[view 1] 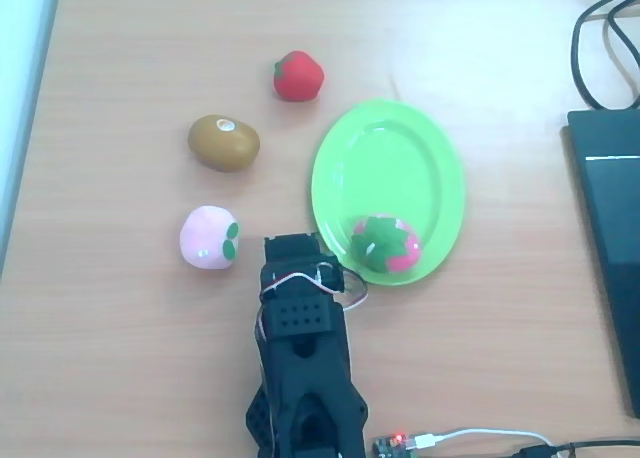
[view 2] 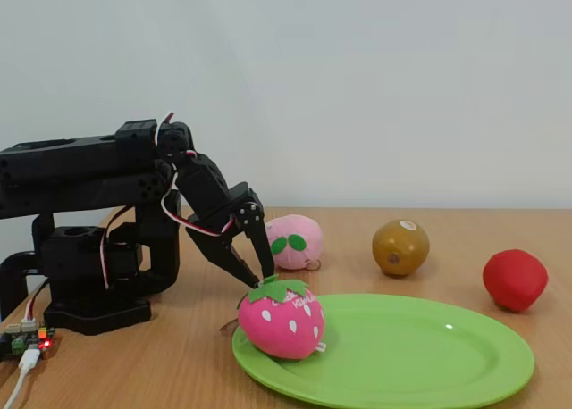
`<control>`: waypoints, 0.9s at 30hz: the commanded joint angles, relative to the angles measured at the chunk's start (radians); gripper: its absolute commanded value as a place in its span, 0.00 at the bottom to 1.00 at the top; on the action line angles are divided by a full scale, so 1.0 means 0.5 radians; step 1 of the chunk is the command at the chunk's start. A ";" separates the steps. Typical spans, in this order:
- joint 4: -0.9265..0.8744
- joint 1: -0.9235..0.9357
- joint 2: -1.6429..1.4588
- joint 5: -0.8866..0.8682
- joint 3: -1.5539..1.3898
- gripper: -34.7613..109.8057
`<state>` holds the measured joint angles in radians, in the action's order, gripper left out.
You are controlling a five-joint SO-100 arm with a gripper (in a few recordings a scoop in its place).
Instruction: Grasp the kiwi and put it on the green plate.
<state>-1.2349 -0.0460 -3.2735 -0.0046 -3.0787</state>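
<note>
The green-and-pink toy fruit (view 2: 281,320) lay on the green plate (view 2: 429,355), just beside the claw (view 2: 252,279), whose fingers looked pressed together and empty. The kiwi (view 1: 224,142) sat on the worktop (view 1: 120,358) well beyond the claw; best lift, spread, and reach past the pink toy (view 1: 208,237), avoiding the strawberry (view 1: 298,75).

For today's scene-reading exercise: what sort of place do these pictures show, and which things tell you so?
Probably a desk set up for robot practice, in an office or lab. A wooden table against a plain wall carries a small arm with a claw, toy fruit such as the kiwi, and a circuit board with cables.
</note>
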 commanded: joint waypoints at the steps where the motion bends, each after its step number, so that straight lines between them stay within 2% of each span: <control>1: -0.009 -0.043 -0.046 -0.012 -0.043 0.19; 13: -0.009 -0.080 -0.046 0.018 -0.043 0.19; 16: -0.009 -0.080 -0.049 0.021 -0.043 0.21; 27: -0.009 -0.083 -0.049 0.018 -0.043 0.18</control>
<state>-1.2349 -0.0813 -3.2735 -0.0046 -3.0787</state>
